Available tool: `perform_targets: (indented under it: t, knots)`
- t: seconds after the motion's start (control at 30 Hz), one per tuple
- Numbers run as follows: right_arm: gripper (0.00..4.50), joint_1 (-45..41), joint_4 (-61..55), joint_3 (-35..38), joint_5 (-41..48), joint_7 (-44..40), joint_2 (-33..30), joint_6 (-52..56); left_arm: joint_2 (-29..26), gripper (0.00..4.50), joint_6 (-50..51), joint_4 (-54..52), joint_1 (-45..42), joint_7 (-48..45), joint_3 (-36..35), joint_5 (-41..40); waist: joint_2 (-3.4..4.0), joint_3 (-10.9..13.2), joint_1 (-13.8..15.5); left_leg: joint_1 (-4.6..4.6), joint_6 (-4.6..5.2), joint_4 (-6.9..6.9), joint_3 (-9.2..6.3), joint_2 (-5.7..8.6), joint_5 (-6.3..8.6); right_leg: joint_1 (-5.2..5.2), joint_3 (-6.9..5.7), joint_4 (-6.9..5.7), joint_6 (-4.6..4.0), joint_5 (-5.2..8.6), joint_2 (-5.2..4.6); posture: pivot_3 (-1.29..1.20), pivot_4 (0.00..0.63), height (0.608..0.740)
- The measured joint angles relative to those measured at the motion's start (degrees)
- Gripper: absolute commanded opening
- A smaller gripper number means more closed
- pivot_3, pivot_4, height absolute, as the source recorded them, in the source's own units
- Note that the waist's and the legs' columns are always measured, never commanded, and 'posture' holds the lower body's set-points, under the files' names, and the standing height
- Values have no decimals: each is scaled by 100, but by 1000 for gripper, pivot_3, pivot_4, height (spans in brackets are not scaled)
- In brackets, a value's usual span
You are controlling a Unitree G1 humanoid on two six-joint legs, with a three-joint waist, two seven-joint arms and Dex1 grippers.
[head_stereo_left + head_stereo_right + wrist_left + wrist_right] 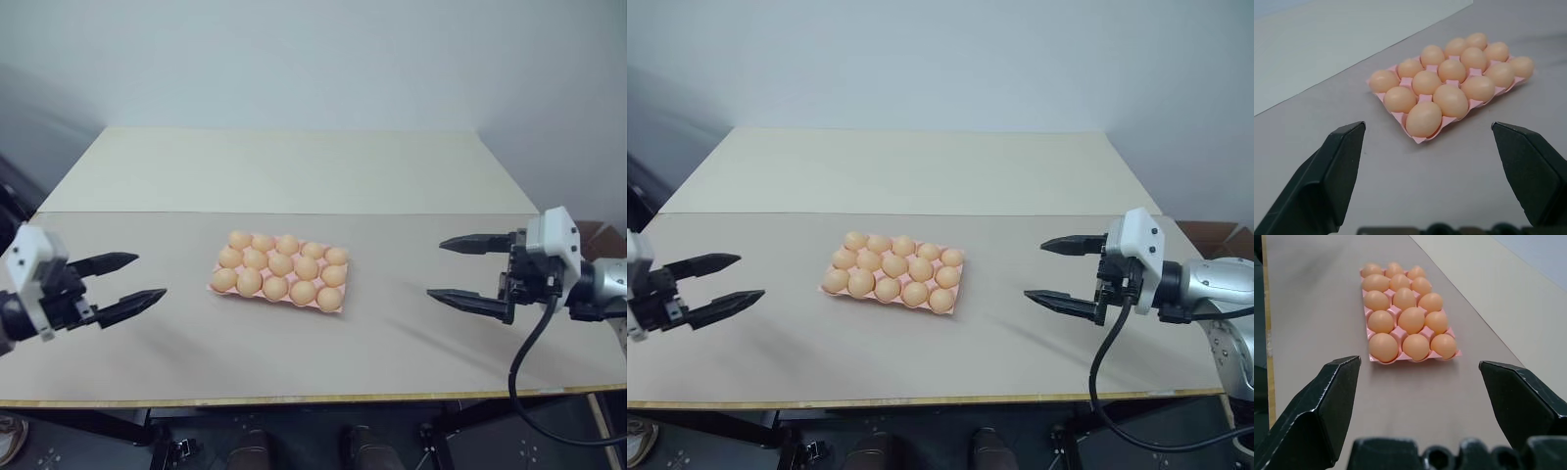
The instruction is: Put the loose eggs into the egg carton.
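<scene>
Left gripper [127,279]: fingers spread wide, nothing held, poised above the table [392,333], well left of the carton. Right gripper [470,270]: likewise parted and empty, well right of it. Egg carton [336,305]: set mid-table, every cup filled with eggs [281,264]. Pink cup edges are shown clearest in the wrist views.

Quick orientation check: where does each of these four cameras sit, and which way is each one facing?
Left and right eye views: on the head, looking forward and down over the table; left gripper and right gripper show, both open.
Left wrist view: on the left wrist, looking along its fingers at the egg carton.
Right wrist view: on the right wrist, fingers framing it.
All share the carton, every cup holding eggs.
</scene>
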State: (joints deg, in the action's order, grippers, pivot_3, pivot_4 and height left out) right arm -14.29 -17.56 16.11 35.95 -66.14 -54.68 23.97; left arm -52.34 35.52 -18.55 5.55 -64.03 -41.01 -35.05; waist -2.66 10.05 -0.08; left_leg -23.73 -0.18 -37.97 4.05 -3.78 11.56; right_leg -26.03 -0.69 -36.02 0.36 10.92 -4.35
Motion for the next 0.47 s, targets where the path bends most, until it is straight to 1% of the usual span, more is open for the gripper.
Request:
perform_targets:
  t: [0.13,0.2,0.47]
  knots:
    - [4500,132,24,-9,-43,-20,48,-35,144,4491,223,-580,577,145,-473,-264,0,0,30,0,0,0,0,-1,0,0,-1,1,-2,1,1,0,150,740]
    - [4500,165,65,-17,-51,-35,75,-35,207,4491,265,-735,668,242,-611,-398,1,0,39,3,0,0,1,0,0,0,1,-1,-2,1,1,0,150,740]
    - [4500,-16,285,-173,-107,-143,75,-35,250,4491,344,-958,799,566,-645,-593,1,0,39,3,-1,0,3,-1,0,-2,3,1,-4,2,4,0,150,740]
